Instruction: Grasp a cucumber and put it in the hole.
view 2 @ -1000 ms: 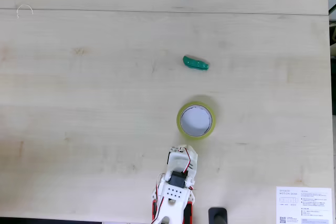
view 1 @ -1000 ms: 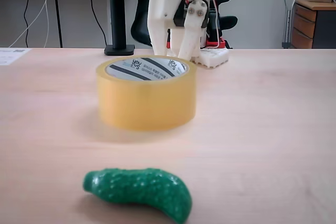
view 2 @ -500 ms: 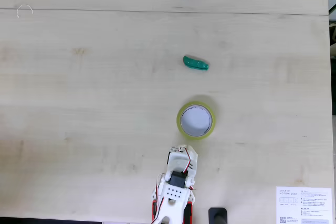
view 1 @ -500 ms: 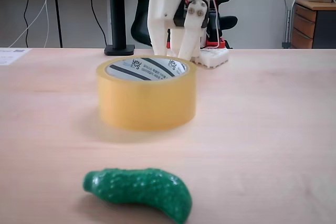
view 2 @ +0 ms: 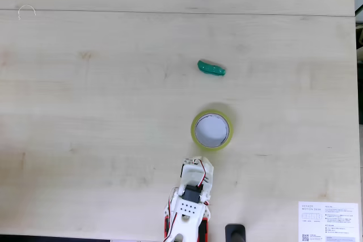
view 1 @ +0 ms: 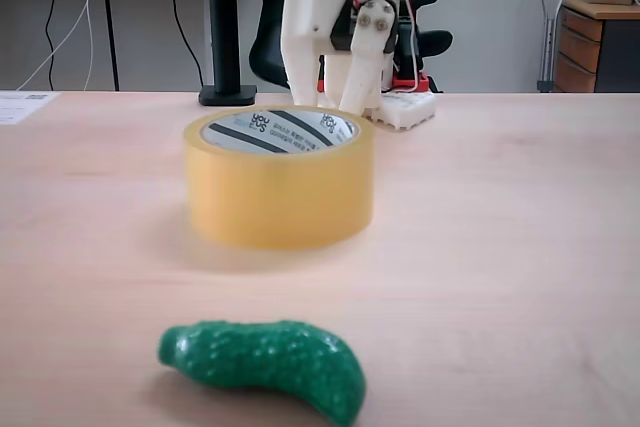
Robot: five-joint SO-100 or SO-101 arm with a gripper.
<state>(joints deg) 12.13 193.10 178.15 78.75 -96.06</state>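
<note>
1. The cucumber (view 1: 263, 365) lies on its side on the desk (view 1: 520, 247), nearest the low fixed camera and well in front of the tape roll (view 1: 279, 177); from above, the cucumber (view 2: 211, 68) sits well apart from the roll (view 2: 211, 130), bare wood between them.
2. The tape roll stands flat on the desk, its hole (view 1: 278, 133) facing up and ringed by a pale core with dark lettering; from above, the hole (view 2: 211, 130) shows a grey floor with nothing in it.
3. Just behind the roll, the white hand (view 1: 345, 97) points down close to the desk, not touching the roll; from above, the hand (view 2: 197, 164) lies on the far side of the roll from the cucumber. It holds nothing, and I cannot tell how wide it stands.
4. Beyond the roll, a black pole (view 1: 226, 27) stands on the desk.
</note>
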